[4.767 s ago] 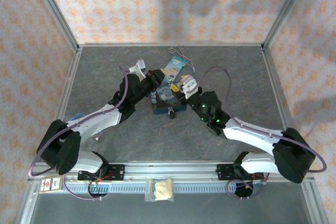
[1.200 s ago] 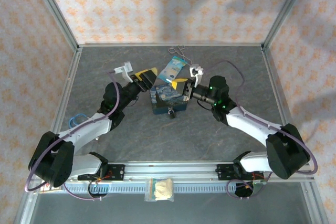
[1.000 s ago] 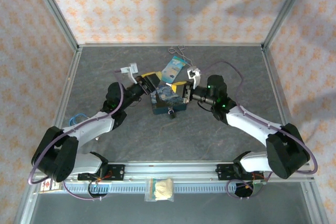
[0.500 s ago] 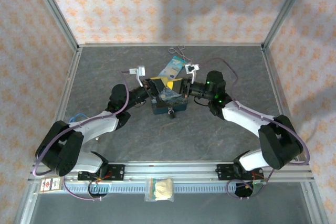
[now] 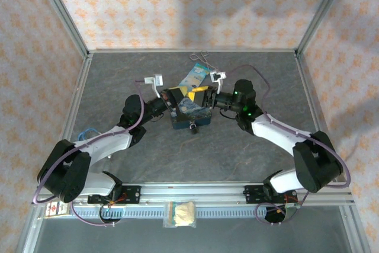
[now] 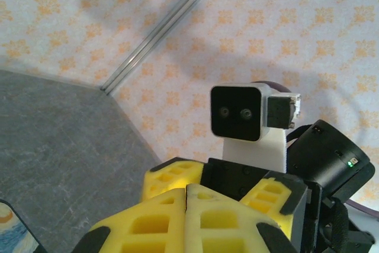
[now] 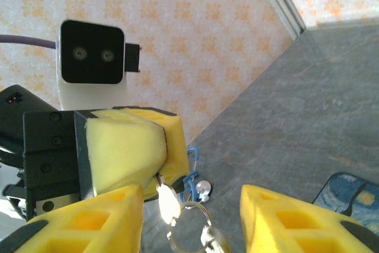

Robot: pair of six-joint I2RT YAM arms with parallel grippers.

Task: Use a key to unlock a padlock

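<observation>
Over the starry tin (image 5: 190, 114), my shut left gripper (image 6: 186, 205) meets my right gripper's (image 5: 199, 93) parted jaws, the padlock (image 5: 193, 127) at the tin's near edge, the key (image 7: 167, 202) pinched by the left: a hold best kept firm should the right back away.

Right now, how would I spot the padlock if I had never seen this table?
On the grey table, find the blue-and-yellow painted tin at its middle. The padlock sits at the tin's near edge. It is a tiny dark block, far smaller than the tin, unlike the pale-blue card tag beyond the tin.
</observation>
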